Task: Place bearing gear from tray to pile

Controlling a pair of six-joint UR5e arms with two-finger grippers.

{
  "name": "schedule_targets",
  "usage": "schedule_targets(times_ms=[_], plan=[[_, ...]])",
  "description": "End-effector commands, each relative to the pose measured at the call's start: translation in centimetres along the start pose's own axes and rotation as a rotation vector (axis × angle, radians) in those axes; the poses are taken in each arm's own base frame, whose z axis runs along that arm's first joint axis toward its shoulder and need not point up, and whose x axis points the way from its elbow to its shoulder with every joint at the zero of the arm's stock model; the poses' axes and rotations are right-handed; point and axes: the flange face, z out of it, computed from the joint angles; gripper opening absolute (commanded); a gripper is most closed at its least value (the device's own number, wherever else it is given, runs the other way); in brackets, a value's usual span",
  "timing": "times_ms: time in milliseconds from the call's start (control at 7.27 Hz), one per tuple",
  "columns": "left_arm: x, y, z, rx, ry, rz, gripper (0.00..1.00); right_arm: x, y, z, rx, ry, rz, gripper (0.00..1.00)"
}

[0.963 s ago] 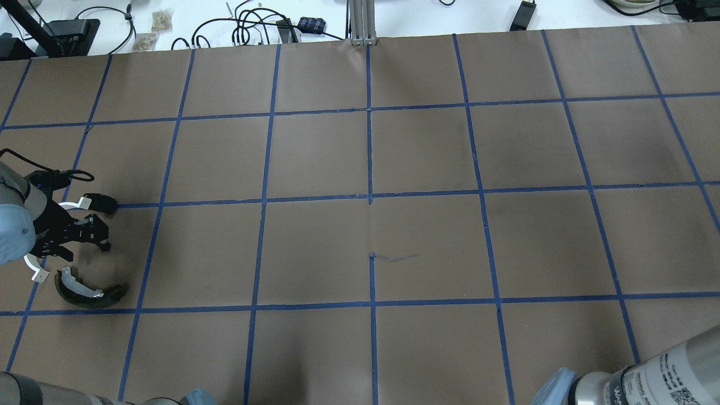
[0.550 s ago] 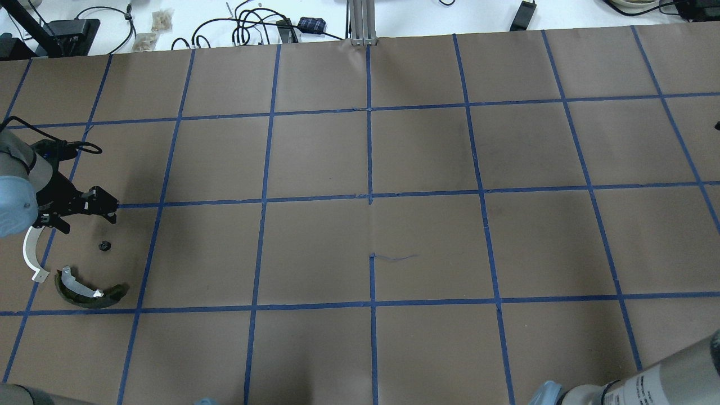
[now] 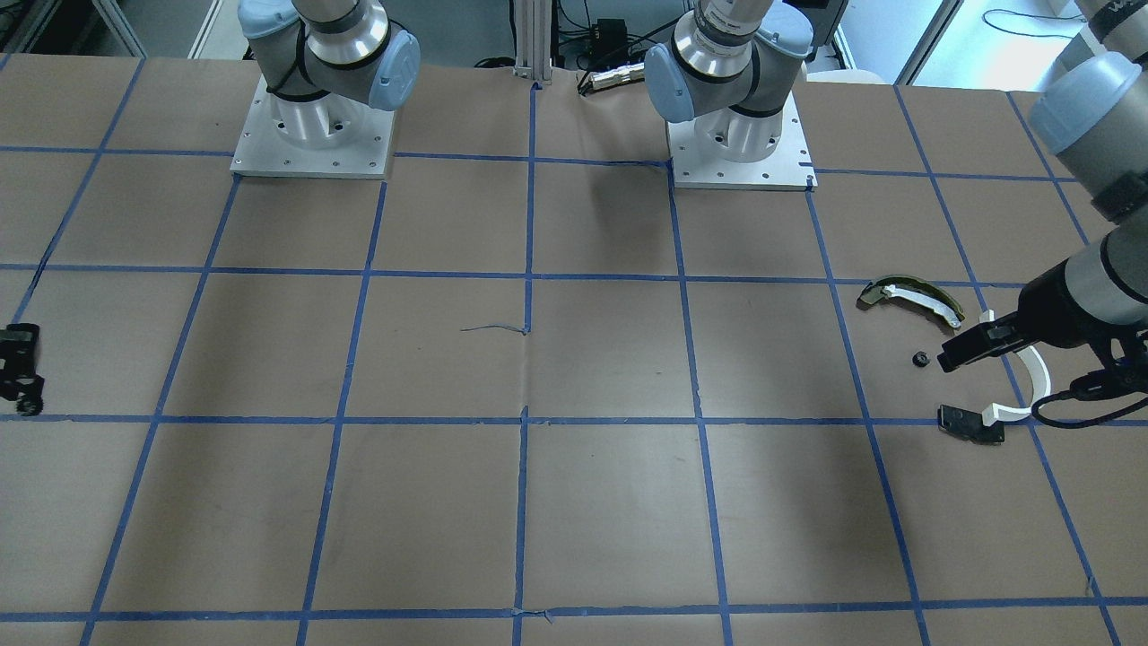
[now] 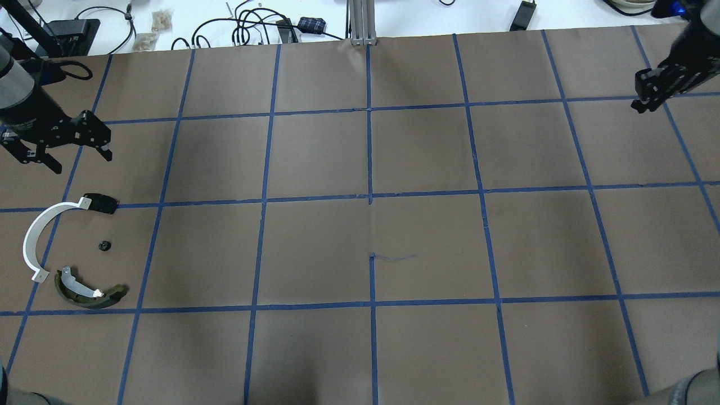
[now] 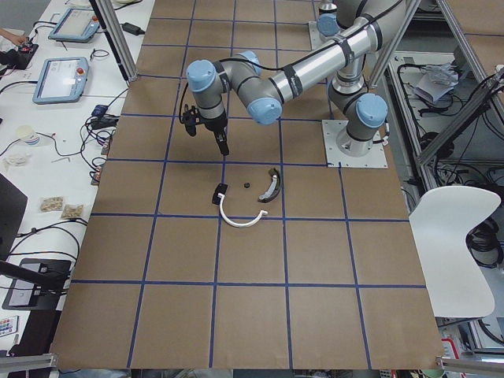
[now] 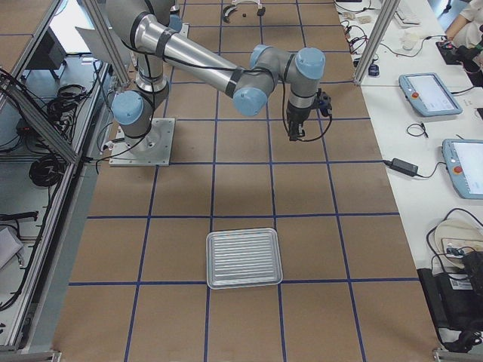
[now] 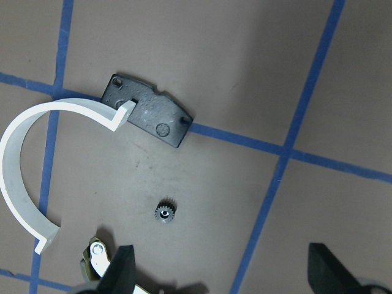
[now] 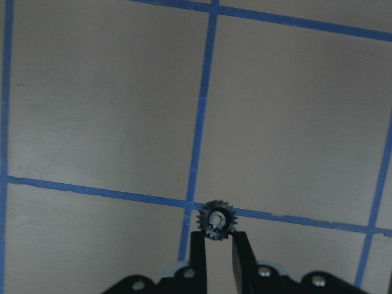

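The right pincer (image 8: pixel 218 245) is clamped on a small black toothed bearing gear (image 8: pixel 215 222), held at its fingertips above the brown surface (image 4: pixel 427 242) with blue tape lines. In the overhead view this pincer hangs at about 2 o'clock on the surface, well apart from the pile. The ribbed silver tray (image 6: pixel 243 259) shows only in the right-side view, on the surface near that camera.

The left pincer (image 4: pixel 80 159) has its jaws spread wide and grips nothing. It hovers at about 11 o'clock from the flat black bracket (image 4: pixel 101 202).

The pile sits at about 9 o'clock on the surface. A second gear (image 4: pixel 103 246) lies flat at 6 o'clock from the bracket, apart from its neighbours. The white arc strip (image 4: pixel 31 236) curves at 9 o'clock from this gear, its upper end on the bracket. The olive-and-white curved piece (image 4: pixel 84 291) lies at 7 o'clock from the gear.
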Motion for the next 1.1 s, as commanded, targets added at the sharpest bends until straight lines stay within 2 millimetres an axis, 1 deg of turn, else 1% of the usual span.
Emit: schedule_targets(times_ms=[0,138,275,413,550,688,826,963], plan=[[8.0,1.4,-2.9,0.043,-0.015,0.022,1.0,-11.1,-2.0,0.1,-0.018,-0.025,0.02,0.26],[10.3,2.0,-2.9,0.04,-0.013,0.06,1.0,-17.2,-2.8,0.3,-0.003,-0.071,0.013,0.26],[10.8,1.4,-1.8,0.024,-0.006,0.066,1.0,-22.1,-3.0,0.6,-0.006,-0.116,0.074,0.26],[11.0,1.5,-1.4,0.018,0.011,0.066,1.0,-26.5,-3.3,2.3,-0.029,-0.157,0.062,0.26],[11.0,1.6,-1.2,0.014,0.013,0.066,1.0,-30.6,-4.1,4.4,-0.031,-0.228,0.034,0.26],[11.0,1.6,-1.0,0.011,0.013,0.066,1.0,-34.9,-5.1,6.7,-0.003,-0.283,0.042,0.26],[11.0,1.7,-1.0,0.01,0.013,0.066,1.0,-39.2,-5.4,9.3,0.007,-0.307,0.022,0.26],[10.9,1.7,-0.9,0.008,0.013,0.067,1.0,-42.9,-4.9,11.1,-0.003,-0.313,0.015,0.26]])
